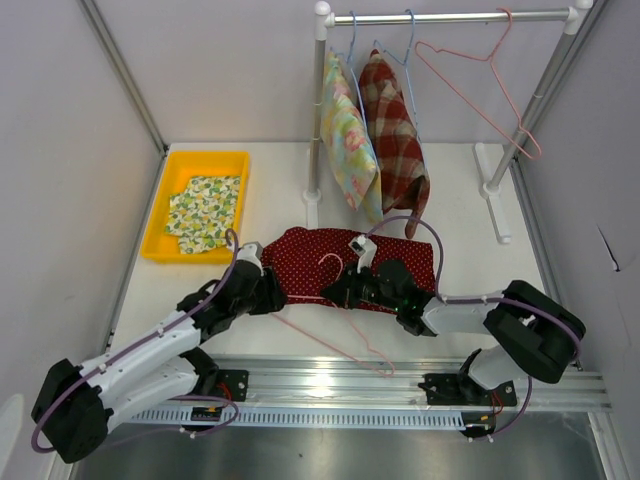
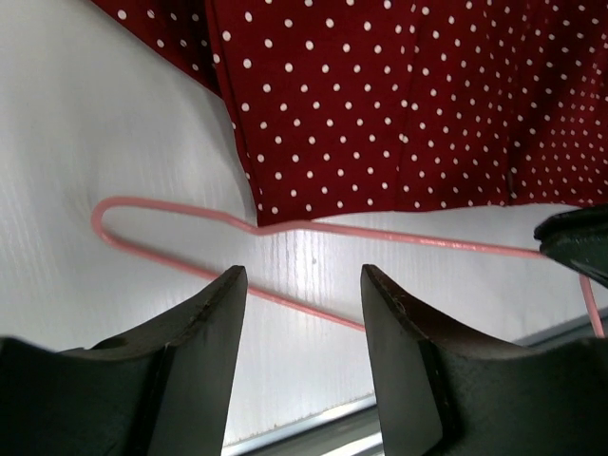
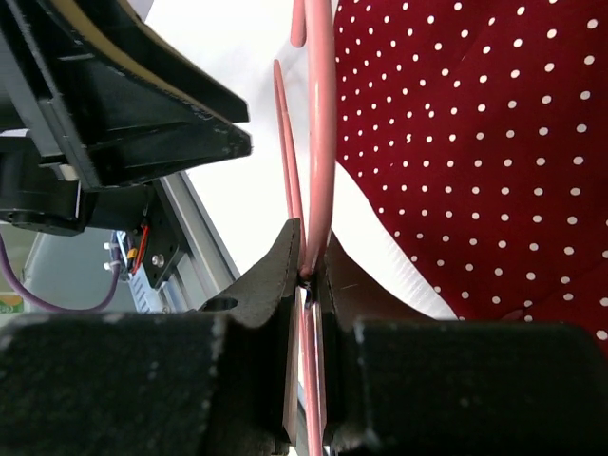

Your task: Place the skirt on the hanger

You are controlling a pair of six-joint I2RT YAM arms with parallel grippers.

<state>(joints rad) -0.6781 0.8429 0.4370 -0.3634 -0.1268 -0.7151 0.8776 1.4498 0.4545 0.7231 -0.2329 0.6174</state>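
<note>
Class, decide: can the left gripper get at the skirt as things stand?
Probably yes: the open left gripper faces the skirt close ahead; only the thin hanger lies between.

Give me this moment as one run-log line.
right gripper: shut on pink hanger | left gripper: open, empty, above hanger's wire | skirt: spread on table, not yet on hanger

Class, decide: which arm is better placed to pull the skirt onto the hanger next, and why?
Left, probably. The left fingers are open and empty close to the skirt edge, while the right fingers are shut on the pink hanger, holding it.
</note>
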